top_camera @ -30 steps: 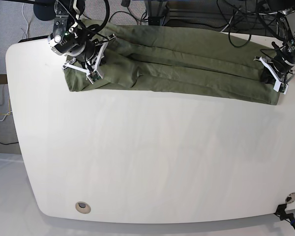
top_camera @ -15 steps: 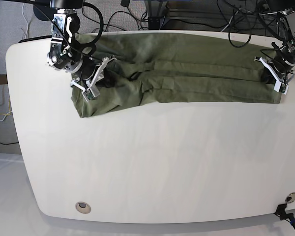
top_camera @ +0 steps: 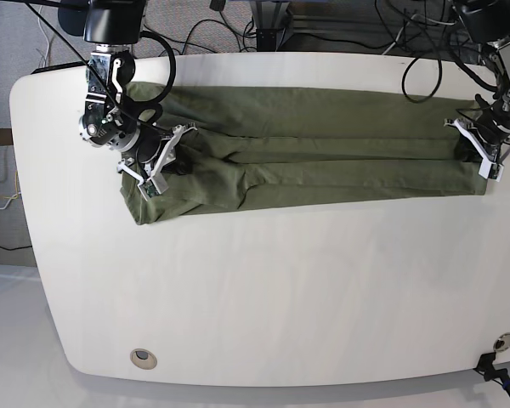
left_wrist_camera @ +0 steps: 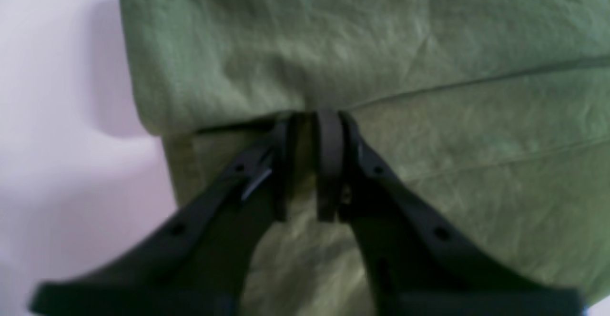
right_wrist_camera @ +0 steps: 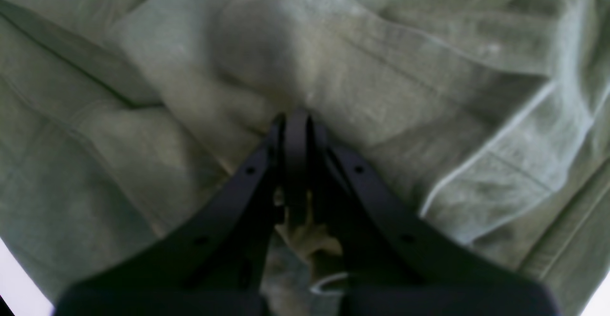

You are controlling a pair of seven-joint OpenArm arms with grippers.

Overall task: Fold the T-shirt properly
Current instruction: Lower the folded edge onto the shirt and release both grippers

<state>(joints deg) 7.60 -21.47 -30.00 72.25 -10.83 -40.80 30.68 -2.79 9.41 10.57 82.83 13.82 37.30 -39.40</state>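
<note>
the t-shirt [top_camera: 314, 149] lies folded into a long olive-green band across the far part of the white surface [top_camera: 263, 289], running from one side almost to the other, with lengthwise creases along it. in the base view the right gripper [top_camera: 157, 170] sits at the band's left end, where the cloth bunches and hangs a little lower toward the near edge; the left gripper [top_camera: 486, 153] sits at the band's right end, close to the surface's side edge. from the right wrist camera the right arm's black fingers [right_wrist_camera: 296, 144] are pressed together with a fold of rumpled cloth pinched at their tips, a pale hem line showing off to one side. from the left wrist camera the left arm's fingers [left_wrist_camera: 329, 154] stand nearly together, a thin strip of green cloth caught between them just where an upper layer of the shirt overlaps a lower one, beside the folded end of the shirt and bare white surface. cables and dark stands crowd behind the far edge.
</note>
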